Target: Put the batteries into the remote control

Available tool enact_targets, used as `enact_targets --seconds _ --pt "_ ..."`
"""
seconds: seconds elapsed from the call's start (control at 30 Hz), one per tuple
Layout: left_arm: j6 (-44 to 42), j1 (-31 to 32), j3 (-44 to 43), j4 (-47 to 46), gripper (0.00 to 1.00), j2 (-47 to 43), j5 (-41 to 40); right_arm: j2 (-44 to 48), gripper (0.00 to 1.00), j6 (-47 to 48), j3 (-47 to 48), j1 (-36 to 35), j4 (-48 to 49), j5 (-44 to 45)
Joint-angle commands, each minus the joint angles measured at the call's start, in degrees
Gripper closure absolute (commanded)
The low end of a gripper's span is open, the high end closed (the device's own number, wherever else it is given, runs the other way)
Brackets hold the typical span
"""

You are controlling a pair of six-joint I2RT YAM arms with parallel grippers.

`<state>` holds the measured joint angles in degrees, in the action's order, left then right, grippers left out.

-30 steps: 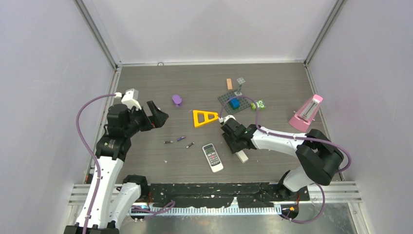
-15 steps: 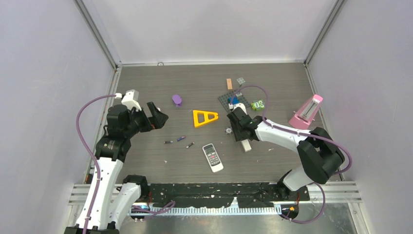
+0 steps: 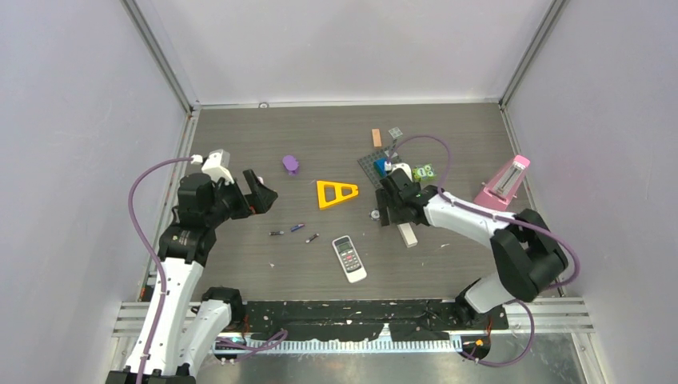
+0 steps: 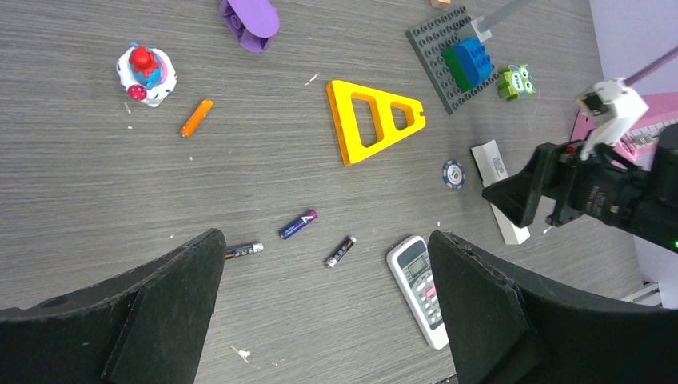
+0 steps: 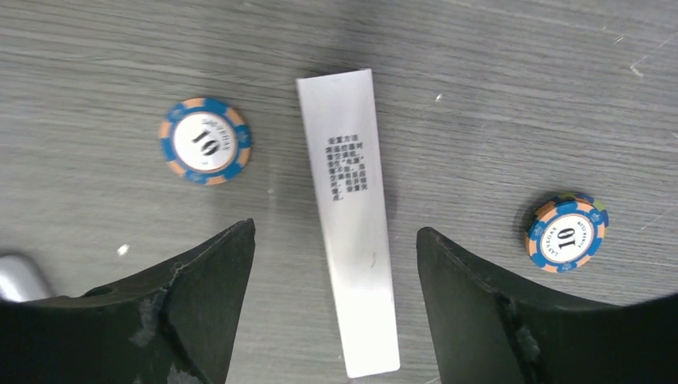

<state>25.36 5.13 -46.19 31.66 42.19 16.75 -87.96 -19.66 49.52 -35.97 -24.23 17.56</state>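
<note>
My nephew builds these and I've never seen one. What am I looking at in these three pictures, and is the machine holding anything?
These are two robot arms bolted to the near edge of a table, each ending in a two-finger gripper. The wide picture comes from a fixed camera above and behind them. The other two come from small cameras on the wrists, so the dark shapes at the bottom are each gripper's own fingers.

On the table lie a white remote, three small batteries, a yellow triangle, a pink metronome, toy bricks and two poker chips.

The left gripper is open and empty. The right gripper is open too, its fingers either side of a white printed strip that lies flat on the table without touching them. Nothing is held.
</note>
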Motion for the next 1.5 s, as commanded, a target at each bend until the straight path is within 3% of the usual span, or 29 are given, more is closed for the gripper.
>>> enact_targets --seconds 0.0,0.23,0.53,0.9,0.97,1.23,1.3,1.47 --pt "0.3 -0.3 0.5 -0.3 0.0 -0.5 1.2 8.9 0.17 -0.8 0.2 -2.3 1.8 -2.1" --pt "0.5 -0.3 0.6 -0.3 0.0 -0.4 1.7 11.9 0.12 -3.1 2.4 -16.0 -1.1 -0.2" --pt "0.8 -0.3 1.2 -0.3 0.0 -1.1 1.7 -0.5 0.1 -6.6 6.4 -31.2 -1.9 2.0" --pt "0.6 -0.3 1.2 0.2 0.0 -1.9 1.5 -5.5 0.11 -7.2 5.5 -32.3 -1.3 -3.2" --pt "0.6 -0.3 1.1 0.2 0.01 -1.8 1.5 -6.3 0.14 -7.3 5.2 -32.3 -1.4 -3.7" --pt "0.9 -0.2 1.4 -0.1 0.0 -1.7 2.1 -7.3 0.41 -9.2 4.9 -32.3 -2.4 -1.6" --pt "0.7 -0.2 2.3 -2.4 0.0 -1.7 6.9 -6.9 0.54 -9.1 4.8 -32.3 -2.1 -0.2" --pt "4.1 -0.2 8.9 -15.2 0.02 -3.1 21.9 -1.9 0.59 -5.9 4.5 -32.0 0.6 -0.2"
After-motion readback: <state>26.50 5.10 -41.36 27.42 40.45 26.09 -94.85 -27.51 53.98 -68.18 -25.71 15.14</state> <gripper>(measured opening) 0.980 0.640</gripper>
